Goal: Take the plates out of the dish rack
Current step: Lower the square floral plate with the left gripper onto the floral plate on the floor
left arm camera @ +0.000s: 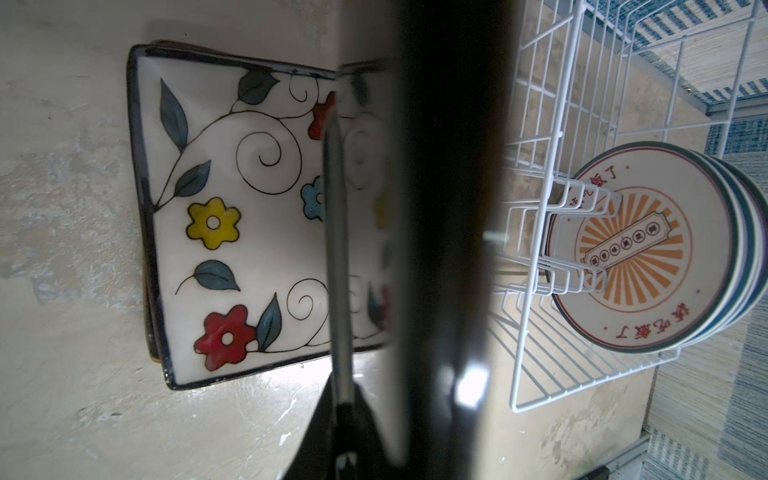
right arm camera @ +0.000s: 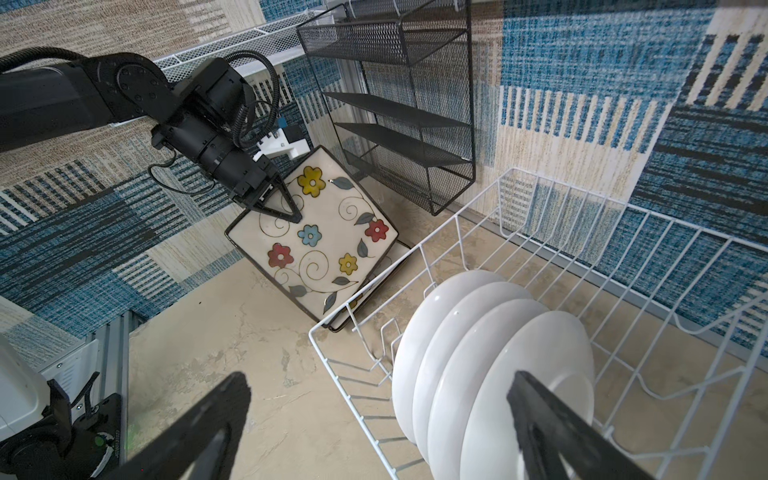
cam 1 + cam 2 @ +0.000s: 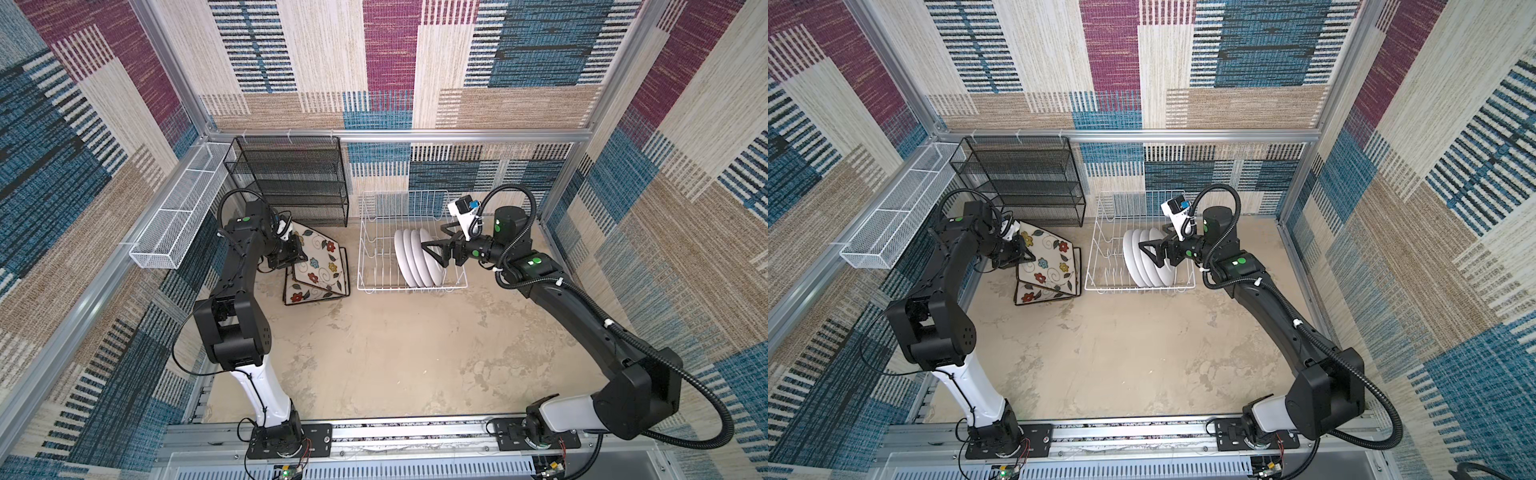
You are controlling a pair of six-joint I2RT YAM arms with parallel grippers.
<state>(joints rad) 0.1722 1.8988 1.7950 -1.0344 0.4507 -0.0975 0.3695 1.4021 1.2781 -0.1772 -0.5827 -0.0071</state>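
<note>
Far to the left of the dish rack, a long white mesh basket is seen along the side wall. A black mesh shelf is set against the back wall, its corner near the rack's rear left rim. Just left of the rack, a square flowered plate is held tilted by one edge in the clamped left gripper. Beneath it, other square plates are laid flat on the floor, close to the rack's left wall. Four round plates are stood on edge in the rack's right half. The right gripper is held at their right side, jaws spread wide, gripping nothing. Broad bare floor is found in front of the rack.
</note>
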